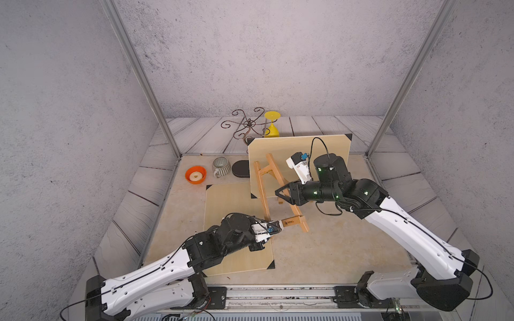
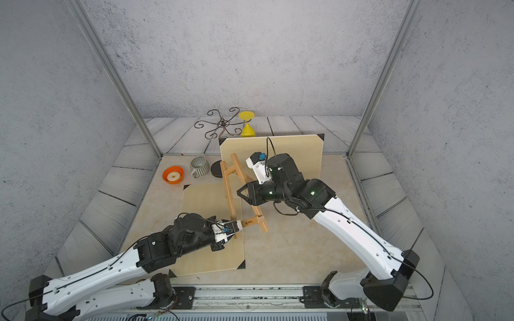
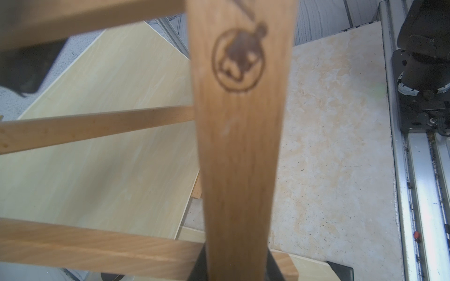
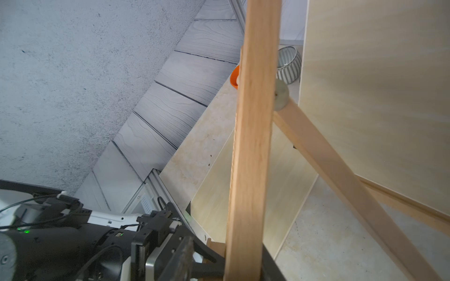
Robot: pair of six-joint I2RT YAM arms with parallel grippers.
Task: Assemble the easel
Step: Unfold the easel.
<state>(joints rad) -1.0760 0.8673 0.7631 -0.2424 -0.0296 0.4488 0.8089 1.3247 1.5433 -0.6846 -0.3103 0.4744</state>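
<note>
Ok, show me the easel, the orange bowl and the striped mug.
easel (image 1: 261, 189): in a top view, on the long leg nearer the bowl.
orange bowl (image 1: 187, 175): in a top view, on its rim.
striped mug (image 1: 222, 170): in a top view, on its ribbed side.

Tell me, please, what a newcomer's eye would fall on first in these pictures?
The wooden easel at mid-table draws the eye: the left pincer is shut on its stamped bar, and the right pincer has one slanted leg between its jaws. Behind it a pale board with black corners stands upright. An orange bowl at far left and a yellow goblet at the back are the bright spots.
</note>
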